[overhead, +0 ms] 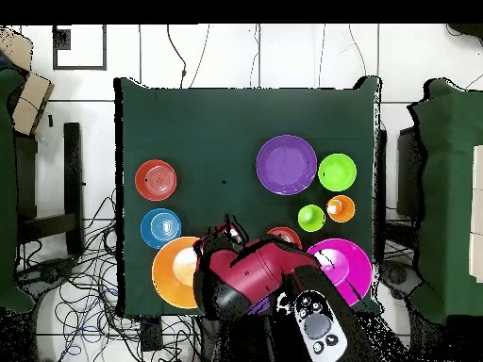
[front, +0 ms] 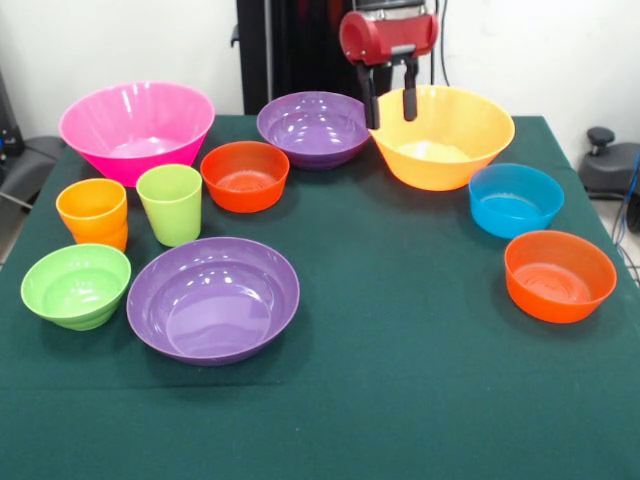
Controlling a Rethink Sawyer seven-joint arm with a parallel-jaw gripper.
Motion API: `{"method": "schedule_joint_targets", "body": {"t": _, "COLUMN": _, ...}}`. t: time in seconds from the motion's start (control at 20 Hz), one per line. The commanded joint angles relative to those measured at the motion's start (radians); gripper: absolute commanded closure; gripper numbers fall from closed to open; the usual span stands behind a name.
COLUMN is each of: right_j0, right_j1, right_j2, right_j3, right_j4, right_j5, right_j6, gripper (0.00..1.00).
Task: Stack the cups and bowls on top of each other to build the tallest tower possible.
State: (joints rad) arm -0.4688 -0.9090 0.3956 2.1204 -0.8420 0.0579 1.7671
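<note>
The gripper (front: 389,103) hangs at about twelve o'clock on the table (front: 400,400), its two dark fingers parted and empty, clear of the near-left rim of the large yellow-orange bowl (front: 445,140). No tower stands yet: every piece sits apart. The pink bowl (front: 137,128) is at ten o'clock, one purple bowl (front: 313,128) beside the gripper, the second purple bowl (front: 213,298) at seven. The orange cup (front: 93,213) and green cup (front: 171,203) stand at nine. I judge the grasp should pinch the bowl's wall squarely, one finger inside, and lift straight up so the glossy rim does not slip
</note>
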Motion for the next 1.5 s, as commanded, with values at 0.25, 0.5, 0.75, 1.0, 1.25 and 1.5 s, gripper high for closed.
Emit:
{"method": "schedule_joint_targets", "body": {"t": 0.25, "right_j0": 0.070, "right_j1": 0.221, "right_j2": -0.100, "right_j3": -0.071, "right_j4": -0.179, "right_j5": -0.134, "right_j6": 0.036, "gripper": 0.00}}
{"method": "schedule_joint_targets", "body": {"t": 0.5, "right_j0": 0.175, "right_j1": 0.386, "right_j2": -0.229, "right_j3": -0.179, "right_j4": -0.189, "right_j5": -0.284, "right_j6": 0.030, "gripper": 0.00}}
{"method": "schedule_joint_targets", "body": {"t": 0.75, "right_j0": 0.225, "right_j1": 0.575, "right_j2": -0.316, "right_j3": -0.331, "right_j4": -0.136, "right_j5": -0.402, "right_j6": 0.000, "gripper": 0.00}}
{"method": "schedule_joint_targets", "body": {"t": 1.0, "right_j0": 0.251, "right_j1": 0.673, "right_j2": -0.371, "right_j3": -0.420, "right_j4": -0.081, "right_j5": -0.467, "right_j6": -0.002, "gripper": 0.00}}
{"method": "schedule_joint_targets", "body": {"t": 1.25, "right_j0": 0.225, "right_j1": 0.726, "right_j2": -0.357, "right_j3": -0.464, "right_j4": -0.128, "right_j5": -0.452, "right_j6": 0.023, "gripper": 0.00}}
{"method": "schedule_joint_targets", "body": {"t": 1.5, "right_j0": 0.206, "right_j1": 0.711, "right_j2": -0.339, "right_j3": -0.455, "right_j4": -0.147, "right_j5": -0.448, "right_j6": 0.070, "gripper": 1.00}}
